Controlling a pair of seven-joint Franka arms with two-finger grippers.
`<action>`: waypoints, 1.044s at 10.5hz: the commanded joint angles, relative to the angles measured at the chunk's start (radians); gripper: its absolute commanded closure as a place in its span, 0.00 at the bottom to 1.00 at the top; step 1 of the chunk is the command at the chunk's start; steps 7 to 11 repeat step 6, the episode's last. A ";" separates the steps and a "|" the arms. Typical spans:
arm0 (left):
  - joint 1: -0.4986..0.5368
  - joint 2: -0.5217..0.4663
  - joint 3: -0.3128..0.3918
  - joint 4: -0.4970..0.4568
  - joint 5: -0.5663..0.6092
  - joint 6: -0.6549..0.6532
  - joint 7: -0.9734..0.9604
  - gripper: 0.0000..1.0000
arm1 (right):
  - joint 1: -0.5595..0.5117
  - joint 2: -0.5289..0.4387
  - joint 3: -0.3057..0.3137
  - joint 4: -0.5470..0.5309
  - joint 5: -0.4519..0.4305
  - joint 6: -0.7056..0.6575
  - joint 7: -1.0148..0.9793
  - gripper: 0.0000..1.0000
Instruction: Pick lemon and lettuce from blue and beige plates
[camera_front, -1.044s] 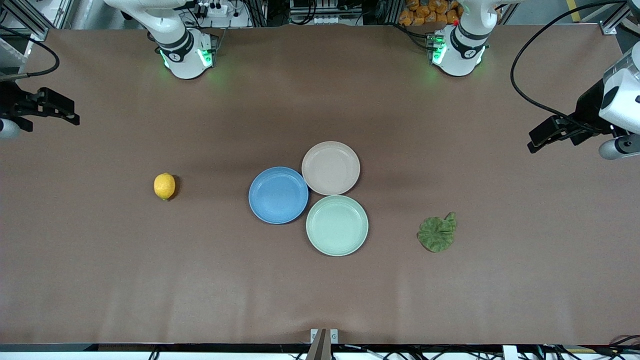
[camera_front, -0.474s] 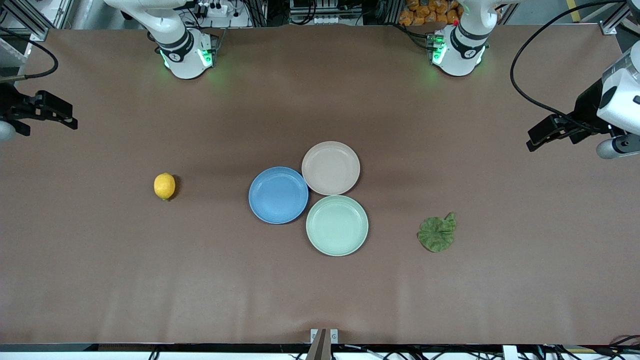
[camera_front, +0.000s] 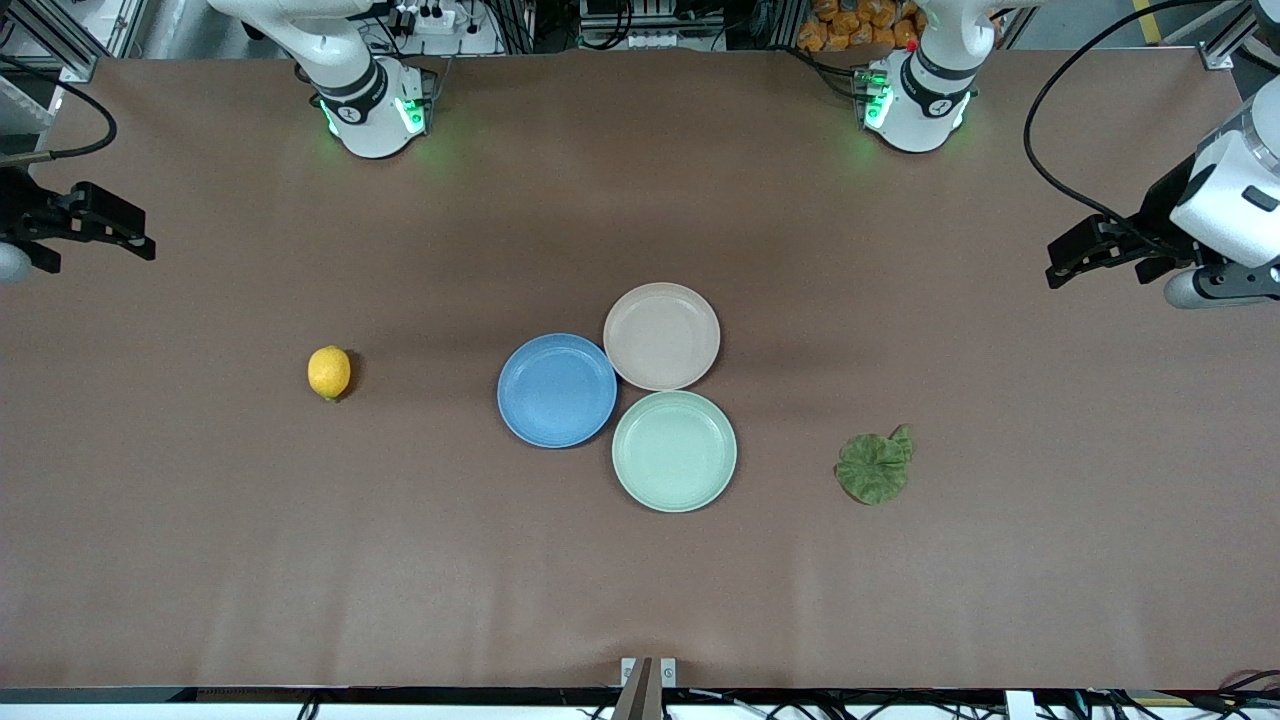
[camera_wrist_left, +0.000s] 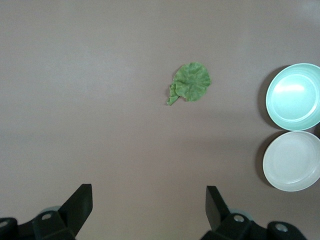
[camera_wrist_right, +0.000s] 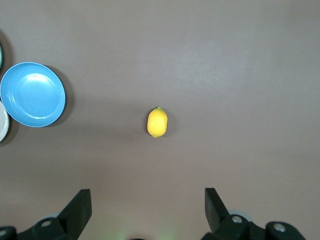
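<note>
Yellow lemon (camera_wrist_right: 157, 122) and green lettuce (camera_wrist_left: 191, 83) lie on bare table (camera_front: 300, 550), each ahead of the spread, empty fingers of the right gripper (camera_wrist_right: 147, 210) and left gripper (camera_wrist_left: 149, 207).

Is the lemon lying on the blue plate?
No, the lemon lies on the bare table, apart from the blue plate, toward the right arm's end.

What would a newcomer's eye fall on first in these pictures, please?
Three bare plates clustered mid-table: the blue plate, the beige plate and a mint-green plate. The lemon lies alone on the table toward the right arm's end, the lettuce toward the left arm's end. The right gripper and left gripper hang open over the table's ends.
</note>
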 joint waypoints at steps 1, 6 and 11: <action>0.003 -0.015 0.000 -0.003 -0.016 -0.020 0.034 0.00 | -0.008 -0.023 0.007 -0.027 -0.002 0.008 -0.002 0.00; 0.003 -0.015 0.006 -0.003 -0.016 -0.020 0.034 0.00 | -0.008 -0.022 0.007 -0.027 -0.002 0.009 -0.002 0.00; 0.003 -0.015 0.006 -0.003 -0.016 -0.020 0.034 0.00 | -0.008 -0.022 0.007 -0.027 -0.002 0.009 -0.002 0.00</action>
